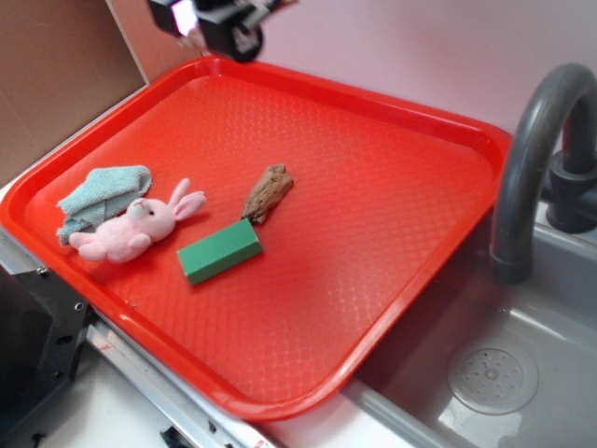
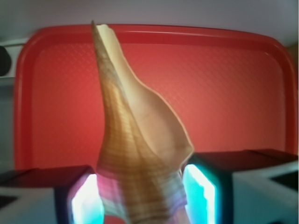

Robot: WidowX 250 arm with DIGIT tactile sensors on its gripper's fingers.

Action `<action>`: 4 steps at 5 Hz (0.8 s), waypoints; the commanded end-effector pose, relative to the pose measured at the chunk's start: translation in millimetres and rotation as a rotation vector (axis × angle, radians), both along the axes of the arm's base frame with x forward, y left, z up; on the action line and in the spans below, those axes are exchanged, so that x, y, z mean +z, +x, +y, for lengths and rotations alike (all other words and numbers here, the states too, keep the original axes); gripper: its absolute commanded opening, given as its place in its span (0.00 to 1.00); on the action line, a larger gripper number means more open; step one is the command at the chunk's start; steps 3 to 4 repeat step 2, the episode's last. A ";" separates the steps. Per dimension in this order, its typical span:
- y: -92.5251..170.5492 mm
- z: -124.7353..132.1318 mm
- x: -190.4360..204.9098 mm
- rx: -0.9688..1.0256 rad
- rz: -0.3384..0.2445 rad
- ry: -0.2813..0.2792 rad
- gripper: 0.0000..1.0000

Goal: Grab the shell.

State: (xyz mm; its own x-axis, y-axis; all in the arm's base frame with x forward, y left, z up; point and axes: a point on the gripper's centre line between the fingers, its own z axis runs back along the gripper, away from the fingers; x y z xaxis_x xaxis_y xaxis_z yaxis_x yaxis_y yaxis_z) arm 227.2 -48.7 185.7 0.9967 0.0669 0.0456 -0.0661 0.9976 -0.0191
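While the pincer (image 2: 140, 196) clenches the shell (image 2: 135, 140) by its broad end, high above the tray's (image 1: 392, 121) far rim, its long axis points straight out beyond the fingertips.

A pale pink wall (image 1: 420, 47) backs the scene, with a brown cardboard panel (image 1: 56, 75) at far left below the gripper (image 1: 224, 23). A grey toy sink (image 1: 522, 373) with a curved faucet (image 1: 532, 140) sits to the right, a round drain (image 1: 492, 375) in its basin.
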 end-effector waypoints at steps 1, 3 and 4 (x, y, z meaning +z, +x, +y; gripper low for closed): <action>-23.9 3.7 10.8 0.044 -0.069 -0.060 0.00; -13.9 12.0 8.6 -0.168 0.019 -0.093 1.00; -13.9 12.0 8.6 -0.168 0.019 -0.093 1.00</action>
